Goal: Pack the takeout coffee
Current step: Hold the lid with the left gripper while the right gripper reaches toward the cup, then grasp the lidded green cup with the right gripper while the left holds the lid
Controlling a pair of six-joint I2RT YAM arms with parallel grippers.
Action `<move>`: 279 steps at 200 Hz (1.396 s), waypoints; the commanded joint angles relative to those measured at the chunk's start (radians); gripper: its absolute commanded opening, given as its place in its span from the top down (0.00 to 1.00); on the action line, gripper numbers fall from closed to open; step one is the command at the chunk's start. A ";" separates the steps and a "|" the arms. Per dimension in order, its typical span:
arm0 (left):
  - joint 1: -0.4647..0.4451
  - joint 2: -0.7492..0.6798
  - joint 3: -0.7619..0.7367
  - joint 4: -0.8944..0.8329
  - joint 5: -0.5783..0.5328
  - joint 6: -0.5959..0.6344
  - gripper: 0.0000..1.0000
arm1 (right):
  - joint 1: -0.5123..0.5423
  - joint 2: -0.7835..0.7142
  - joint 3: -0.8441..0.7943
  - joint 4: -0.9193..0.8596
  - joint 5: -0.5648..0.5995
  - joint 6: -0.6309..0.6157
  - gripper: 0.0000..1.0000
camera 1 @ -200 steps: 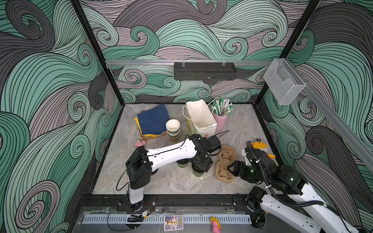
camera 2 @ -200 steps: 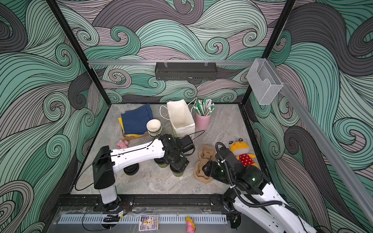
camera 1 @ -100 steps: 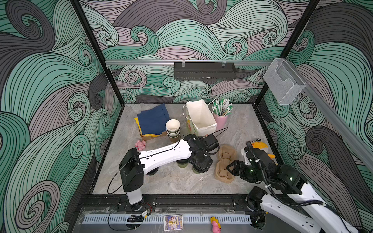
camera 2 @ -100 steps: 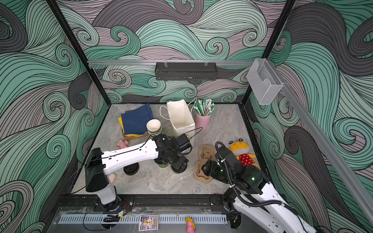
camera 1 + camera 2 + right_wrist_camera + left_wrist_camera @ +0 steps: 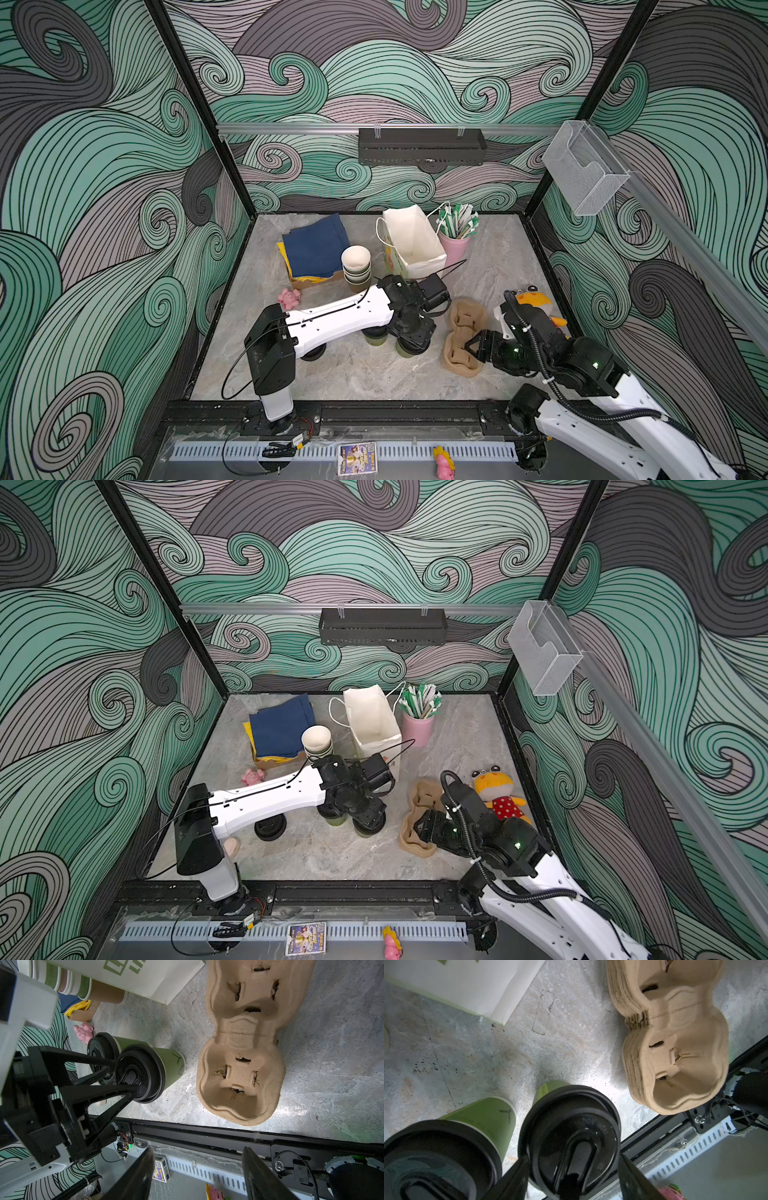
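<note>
Grey marbled bench [image 5: 353, 374]: left gripper [image 5: 573, 1159] straddles the black plastic lid [image 5: 571, 1126] of an olive-green paper cup [image 5: 548, 1088].
Hold unclear; squeezing could pop it; right gripper [image 5: 198, 1148] gapes.

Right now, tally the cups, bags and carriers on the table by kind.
Lidded green cups: 2
Stack of open cups: 1
Pink straw cup: 1
White paper bag: 1
Pulp carrier stack: 1
Total: 6
</note>
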 commanded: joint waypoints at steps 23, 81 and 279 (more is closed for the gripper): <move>0.012 -0.042 -0.021 -0.034 -0.022 -0.034 0.36 | -0.005 0.017 0.006 0.004 -0.022 -0.019 0.31; 0.022 -0.103 -0.060 0.036 0.011 -0.074 0.32 | -0.007 0.032 -0.012 0.034 -0.041 -0.024 0.31; 0.136 -0.151 -0.135 0.012 0.165 -0.193 0.59 | 0.100 0.350 -0.109 0.558 -0.204 0.039 0.52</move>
